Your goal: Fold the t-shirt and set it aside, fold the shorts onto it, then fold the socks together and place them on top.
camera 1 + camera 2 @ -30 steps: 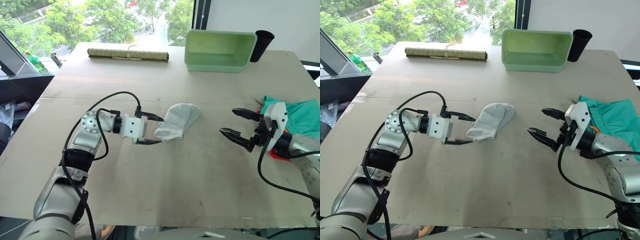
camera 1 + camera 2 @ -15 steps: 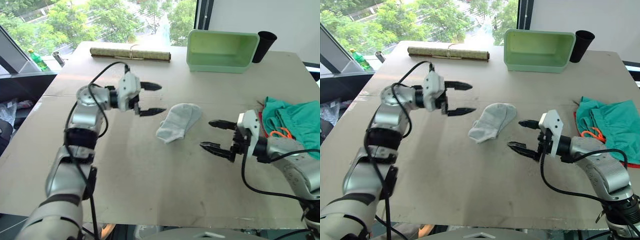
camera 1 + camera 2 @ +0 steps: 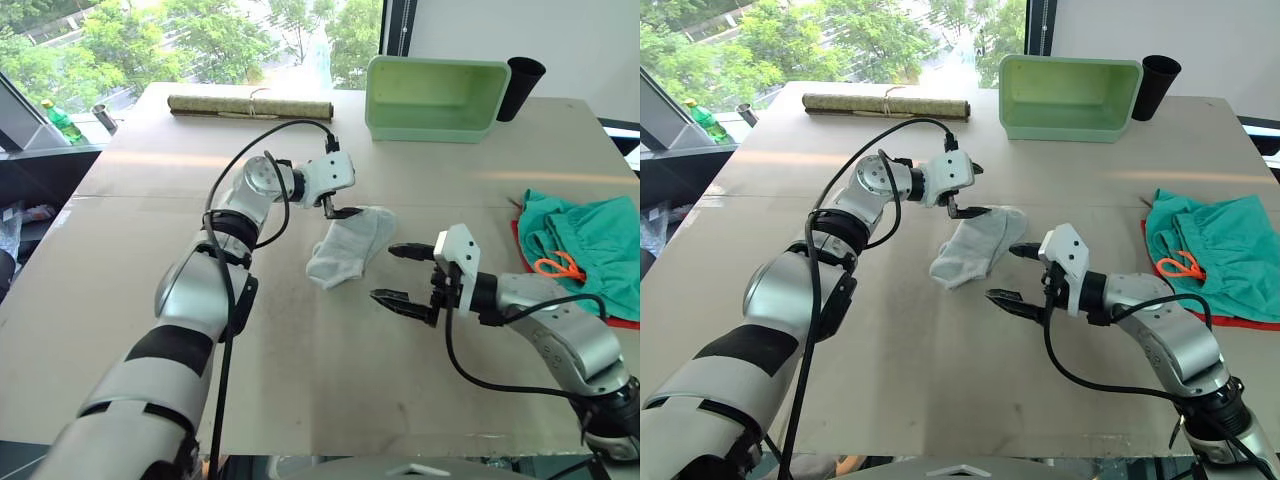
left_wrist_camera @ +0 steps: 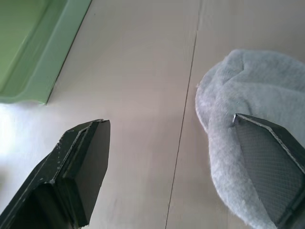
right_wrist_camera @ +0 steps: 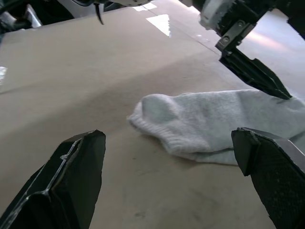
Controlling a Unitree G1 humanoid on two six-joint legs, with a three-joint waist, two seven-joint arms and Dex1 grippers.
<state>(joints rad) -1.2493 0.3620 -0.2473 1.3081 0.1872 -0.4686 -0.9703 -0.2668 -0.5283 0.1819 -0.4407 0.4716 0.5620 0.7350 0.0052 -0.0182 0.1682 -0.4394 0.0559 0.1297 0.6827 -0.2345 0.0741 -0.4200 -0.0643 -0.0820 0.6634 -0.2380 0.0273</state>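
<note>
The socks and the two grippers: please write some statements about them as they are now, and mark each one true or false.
1. The socks lie on the table, between the left gripper and the right gripper. True.
2. The right gripper is shut on the socks. False: its fingers are open and apart from the socks, which lie flat in front of it.
3. The left gripper is open, with one finger over the far end of the socks. True.
4. The socks are already on top of the shorts. False: the teal shorts lie at the right edge of the table, well apart from the socks.
5. The green tub holds the socks. False: it stands at the far edge of the table, away from them.
</note>
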